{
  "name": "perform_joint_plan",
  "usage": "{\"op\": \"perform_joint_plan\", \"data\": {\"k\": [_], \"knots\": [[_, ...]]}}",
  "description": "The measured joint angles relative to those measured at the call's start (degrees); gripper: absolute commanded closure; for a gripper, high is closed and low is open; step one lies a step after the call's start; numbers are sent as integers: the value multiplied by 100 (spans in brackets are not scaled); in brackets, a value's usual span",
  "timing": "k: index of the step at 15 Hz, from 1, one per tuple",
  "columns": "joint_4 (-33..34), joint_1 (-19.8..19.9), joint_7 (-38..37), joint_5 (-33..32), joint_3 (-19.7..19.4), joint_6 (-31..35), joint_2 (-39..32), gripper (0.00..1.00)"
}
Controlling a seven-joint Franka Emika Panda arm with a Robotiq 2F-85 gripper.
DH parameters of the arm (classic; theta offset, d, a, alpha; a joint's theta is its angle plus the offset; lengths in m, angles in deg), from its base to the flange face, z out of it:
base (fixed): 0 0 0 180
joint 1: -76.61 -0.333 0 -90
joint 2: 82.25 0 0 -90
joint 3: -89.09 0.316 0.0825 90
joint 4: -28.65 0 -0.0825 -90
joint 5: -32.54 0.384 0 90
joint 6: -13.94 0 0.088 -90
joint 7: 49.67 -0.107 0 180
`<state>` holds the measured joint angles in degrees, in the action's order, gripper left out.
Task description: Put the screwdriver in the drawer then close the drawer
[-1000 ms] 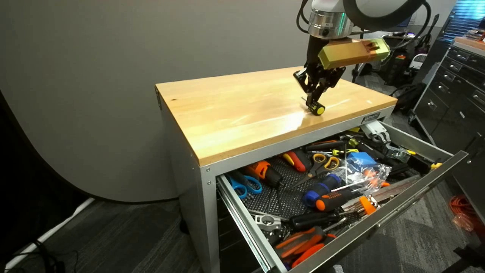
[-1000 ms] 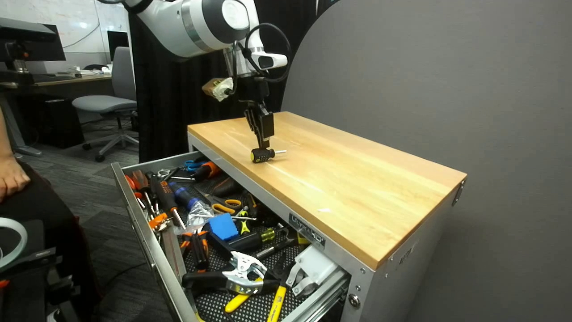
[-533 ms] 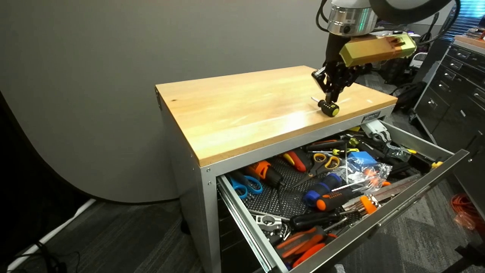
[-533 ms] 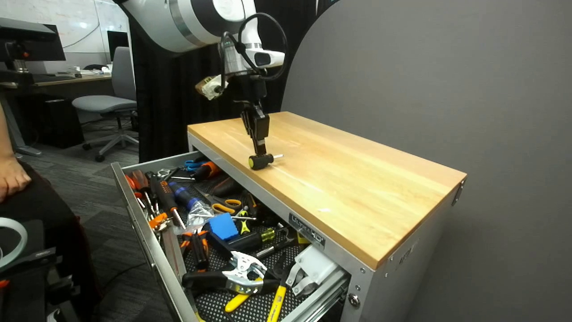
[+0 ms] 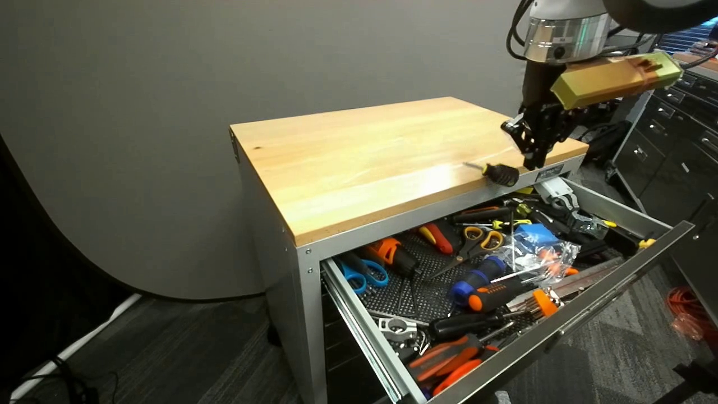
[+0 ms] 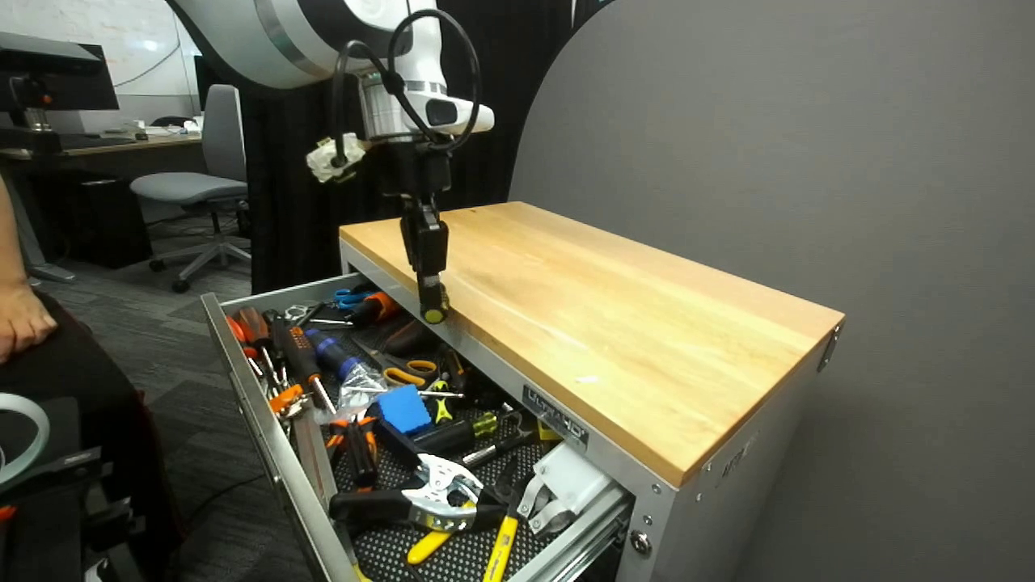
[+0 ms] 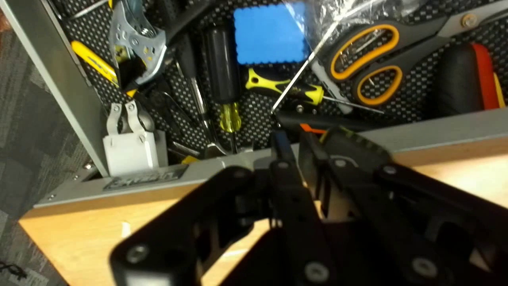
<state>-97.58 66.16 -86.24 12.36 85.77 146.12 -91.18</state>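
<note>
Leftmost in an exterior view, your wooden tabletop [image 5: 359,168]; below its front edge, the drawer [image 5: 589,306] stands pulled out. An orange-and-black tool [image 5: 387,251] lies toward its left, then orange-handled scissors [image 5: 462,257]. Next, your screwdriver [image 5: 502,174]: at the tabletop's front edge, shaft pointing left, can't tell if it touches the tabletop. Just right of it, your gripper [image 5: 533,164] looks clenched, fingertips nearly together; wrist view puts the screwdriver outside them, contact unclear. Blue block [image 5: 535,235] lies in the drawer below; farther right, white piece [image 5: 551,189] near its back corner.
</note>
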Motion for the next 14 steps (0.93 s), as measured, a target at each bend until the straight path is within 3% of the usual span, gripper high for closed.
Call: {"op": "perform_joint_plan", "data": {"k": [6,8,10,14], "knots": [[-676,125,39,39,152,-131,579,85],[-767,128,363,84,315,-429,875,84],[-781,127,816,307,507,-1040,1191,57],[-962,128,1356,357,797,-2084,1846,27]]}}
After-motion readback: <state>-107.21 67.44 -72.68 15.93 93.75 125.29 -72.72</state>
